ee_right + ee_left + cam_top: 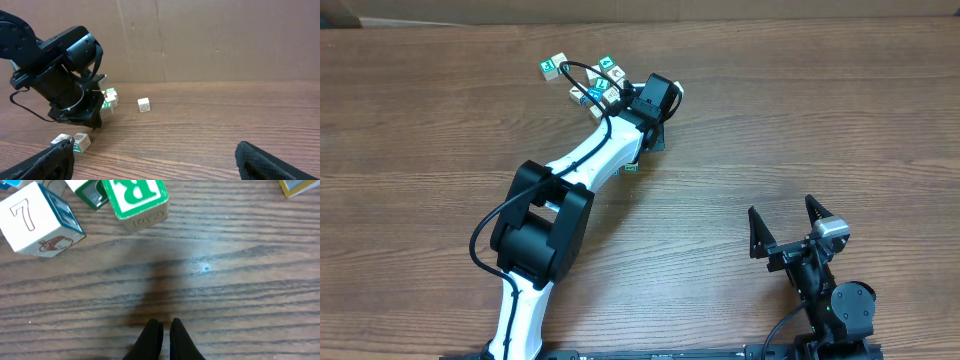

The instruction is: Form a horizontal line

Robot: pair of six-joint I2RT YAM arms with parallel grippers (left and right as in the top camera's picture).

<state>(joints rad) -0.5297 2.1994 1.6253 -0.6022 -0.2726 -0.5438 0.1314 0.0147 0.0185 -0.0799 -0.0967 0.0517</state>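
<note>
A bunch of cream-and-teal picture cubes point(595, 82) lies at the back of the table. My left gripper point(658, 100) hangs just right of it, shut and empty. The left wrist view shows its closed jaws point(166, 330) over bare wood, with a "7" cube point(37, 222) and a green "R" cube point(137, 197) beyond them. Two cubes point(72, 141) sit side by side as a short row in the right wrist view. From overhead they are mostly hidden under the left forearm point(632, 167). My right gripper point(785, 228) is open and empty at the front right.
One cube point(144, 104) sits alone to the right of the bunch. Another cube's edge point(300, 186) shows at the top right of the left wrist view. A cardboard wall point(210, 40) stands behind the wooden table point(800, 120).
</note>
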